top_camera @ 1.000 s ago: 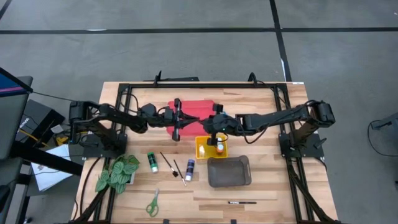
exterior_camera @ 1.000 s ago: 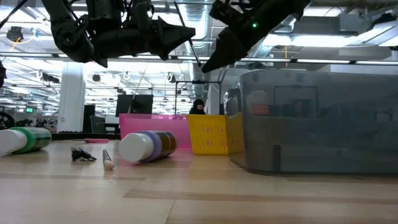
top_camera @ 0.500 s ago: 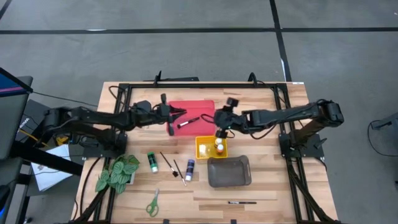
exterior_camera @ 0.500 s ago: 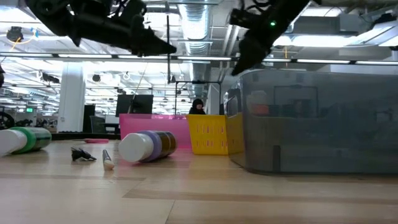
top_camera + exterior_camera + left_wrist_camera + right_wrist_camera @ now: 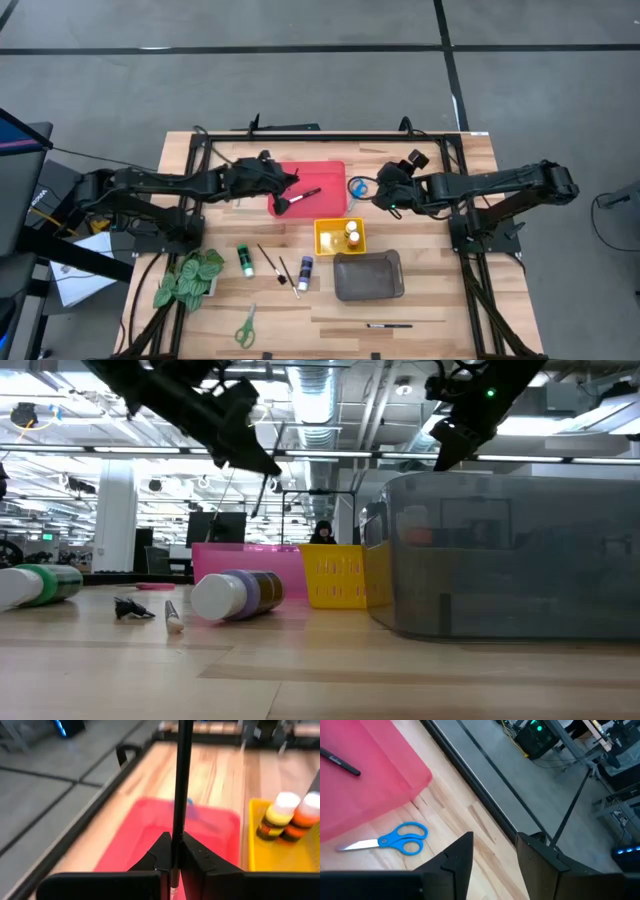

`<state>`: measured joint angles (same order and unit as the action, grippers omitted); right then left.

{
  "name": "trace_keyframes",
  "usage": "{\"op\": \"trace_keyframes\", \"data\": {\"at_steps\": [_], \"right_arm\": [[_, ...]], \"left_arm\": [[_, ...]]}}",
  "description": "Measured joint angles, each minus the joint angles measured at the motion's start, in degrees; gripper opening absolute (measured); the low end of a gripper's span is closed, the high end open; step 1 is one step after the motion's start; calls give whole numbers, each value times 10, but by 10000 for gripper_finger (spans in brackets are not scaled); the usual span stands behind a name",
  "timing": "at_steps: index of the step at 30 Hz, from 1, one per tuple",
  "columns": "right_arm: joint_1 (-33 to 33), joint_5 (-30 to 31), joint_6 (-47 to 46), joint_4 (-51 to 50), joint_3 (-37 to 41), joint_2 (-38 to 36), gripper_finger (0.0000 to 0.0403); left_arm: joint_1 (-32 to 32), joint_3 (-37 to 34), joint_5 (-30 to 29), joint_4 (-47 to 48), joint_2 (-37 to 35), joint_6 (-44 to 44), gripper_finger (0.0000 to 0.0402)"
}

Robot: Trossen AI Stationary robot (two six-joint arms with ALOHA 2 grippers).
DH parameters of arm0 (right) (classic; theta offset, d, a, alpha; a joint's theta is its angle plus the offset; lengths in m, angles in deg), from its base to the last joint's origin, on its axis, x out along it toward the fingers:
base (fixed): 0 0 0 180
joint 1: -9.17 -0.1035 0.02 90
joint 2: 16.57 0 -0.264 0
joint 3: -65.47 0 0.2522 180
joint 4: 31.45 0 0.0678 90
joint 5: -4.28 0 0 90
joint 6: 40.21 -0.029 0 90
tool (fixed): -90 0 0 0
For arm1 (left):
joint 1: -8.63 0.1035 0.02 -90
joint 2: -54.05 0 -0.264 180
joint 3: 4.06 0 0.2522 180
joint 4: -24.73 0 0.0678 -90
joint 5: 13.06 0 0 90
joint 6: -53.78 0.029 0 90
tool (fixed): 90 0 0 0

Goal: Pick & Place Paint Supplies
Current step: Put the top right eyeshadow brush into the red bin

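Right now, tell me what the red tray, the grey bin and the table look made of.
Red tray: probably plastic, a uniform matte red sheet with soft rounded edges. Grey bin: translucent smoky plastic; shapes show through its wall. Table: light wood, with plank seams and grain visible.

No legible text or labels

A thin dark paintbrush (image 5: 303, 196) hangs tilted above the red tray (image 5: 325, 172).
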<state>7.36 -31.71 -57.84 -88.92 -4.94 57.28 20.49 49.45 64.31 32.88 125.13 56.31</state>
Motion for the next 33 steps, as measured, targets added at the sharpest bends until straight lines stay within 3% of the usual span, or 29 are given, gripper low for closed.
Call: {"op": "trace_keyframes", "data": {"at_steps": [5,13,21,33], "right_arm": [[-2,0,-15,9,18,-17,143],[-28,-2,-53,0,49,-23,143],[-49,-3,-93,-25,67,-24,143],[-49,-4,-96,-23,73,-24,143]], "left_arm": [[1,79,-12,38,109,-2,9],[12,220,-27,191,235,-15,9],[14,269,-29,326,273,-14,9],[19,269,21,344,288,1,9]]}}
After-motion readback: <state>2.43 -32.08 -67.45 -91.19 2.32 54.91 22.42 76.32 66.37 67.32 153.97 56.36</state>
